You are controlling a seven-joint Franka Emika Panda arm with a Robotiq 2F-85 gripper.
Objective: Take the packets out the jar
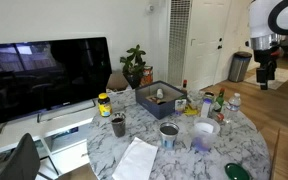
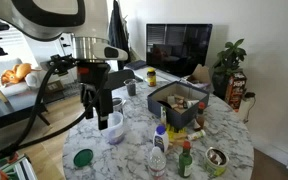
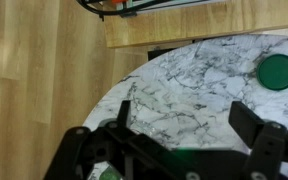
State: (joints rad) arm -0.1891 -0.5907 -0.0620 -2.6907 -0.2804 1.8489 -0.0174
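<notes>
— What is seen at the left of the desk [image 1: 184,165]?

— In an exterior view a round top of white marble, veined in grey, is shown. Near its left rim a small dark cup [image 1: 118,125] is set, and a flat white sheet [image 1: 136,160] is laid in front of it. Behind them a glossy black screen [image 1: 44,75] is stood.

— And towards the middle?

— A grey metal tin [image 1: 169,135], cylindrical and dull, is placed upright. Behind it a square grey bin [image 1: 159,97] is loaded with small items.

— Where is the jar found?

— The jar [image 1: 203,137], short, wide-mouthed and translucent lavender-white, is stood upright just right of the tin, towards the front rim. The packets cannot be made out at this size. Further right a flat, round green lid [image 1: 234,172] is laid by the rim.

— How is the claw held?

— The claw [image 3: 189,125] is held above the desk, apart from the jar. In the wrist view its two black fingers [image 3: 125,115] are spread wide over bare marble with nothing between them, and the green lid is seen at upper right.
</notes>
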